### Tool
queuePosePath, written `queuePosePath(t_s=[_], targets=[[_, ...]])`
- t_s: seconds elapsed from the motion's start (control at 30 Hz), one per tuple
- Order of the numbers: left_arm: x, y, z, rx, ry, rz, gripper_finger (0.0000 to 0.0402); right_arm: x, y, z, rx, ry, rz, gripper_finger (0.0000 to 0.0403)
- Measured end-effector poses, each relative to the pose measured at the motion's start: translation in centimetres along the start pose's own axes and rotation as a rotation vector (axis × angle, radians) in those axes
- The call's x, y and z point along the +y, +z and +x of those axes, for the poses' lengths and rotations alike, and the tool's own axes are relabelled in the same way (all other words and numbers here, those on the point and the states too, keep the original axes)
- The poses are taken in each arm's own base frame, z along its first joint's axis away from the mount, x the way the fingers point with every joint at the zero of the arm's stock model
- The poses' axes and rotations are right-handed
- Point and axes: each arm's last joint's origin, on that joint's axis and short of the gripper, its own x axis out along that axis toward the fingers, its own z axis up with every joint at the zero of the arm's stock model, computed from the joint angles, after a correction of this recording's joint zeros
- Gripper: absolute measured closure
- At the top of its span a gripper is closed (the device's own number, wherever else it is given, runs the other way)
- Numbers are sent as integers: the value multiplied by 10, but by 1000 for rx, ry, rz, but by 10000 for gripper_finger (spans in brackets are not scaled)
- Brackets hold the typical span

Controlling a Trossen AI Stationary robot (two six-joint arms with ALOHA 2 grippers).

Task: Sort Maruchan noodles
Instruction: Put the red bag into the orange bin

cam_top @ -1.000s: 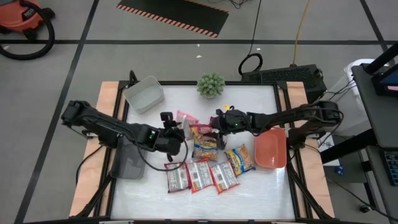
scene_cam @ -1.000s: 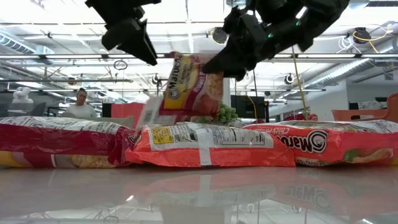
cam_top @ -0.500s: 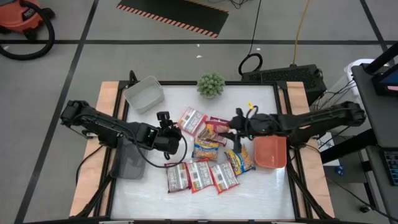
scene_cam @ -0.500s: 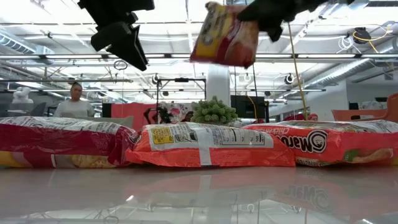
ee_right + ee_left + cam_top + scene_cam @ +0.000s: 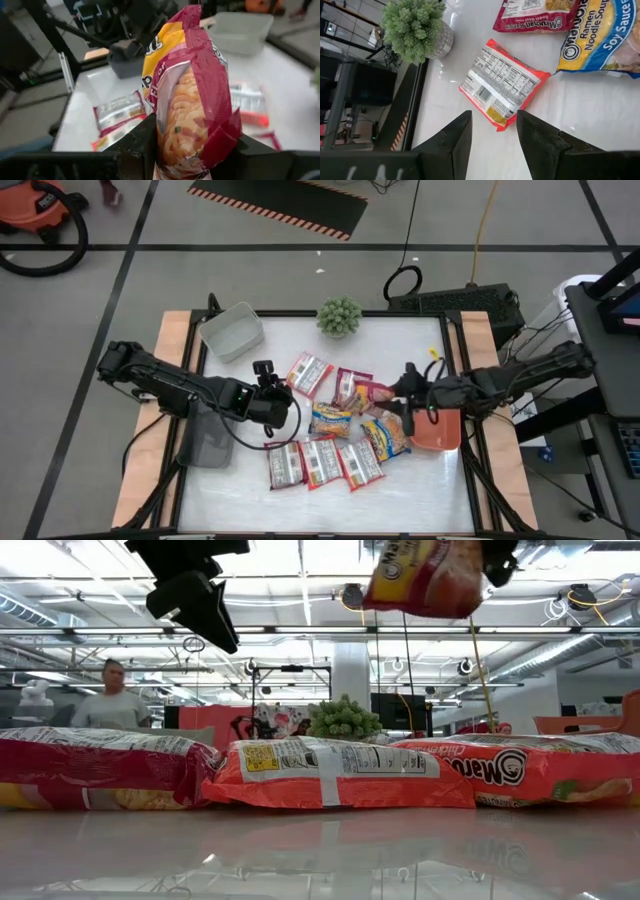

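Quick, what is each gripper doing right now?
Left gripper: open, empty, above the table.
Right gripper: shut on a red-and-yellow noodle packet, held up.

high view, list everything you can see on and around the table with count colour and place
noodle packets: seven, red or yellow-orange, mid-table; three in the front row
held packet: one, red and yellow, lifted beside the orange bin
orange bin: one, table's right edge
grey bins: two, one at the back left corner, one at the left edge
plant: one, green, back edge
vacuum: one, orange, on the floor far left
person: one, beyond the table
left gripper: jaws open, over bare table left of the packets
right gripper: jaws shut on the held packet
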Motion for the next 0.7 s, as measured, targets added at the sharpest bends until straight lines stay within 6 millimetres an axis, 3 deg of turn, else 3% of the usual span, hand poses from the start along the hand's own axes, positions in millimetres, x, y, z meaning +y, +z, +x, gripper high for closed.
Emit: queuePosePath(t_s=[0.3,0.7], targets=[[0,1,0,-8,0,11,240,-8,-15,-15,122,-92,150,284],[4,2,3,-7,7,-8,240,-13,-23,-21,189,-146,185,284]])
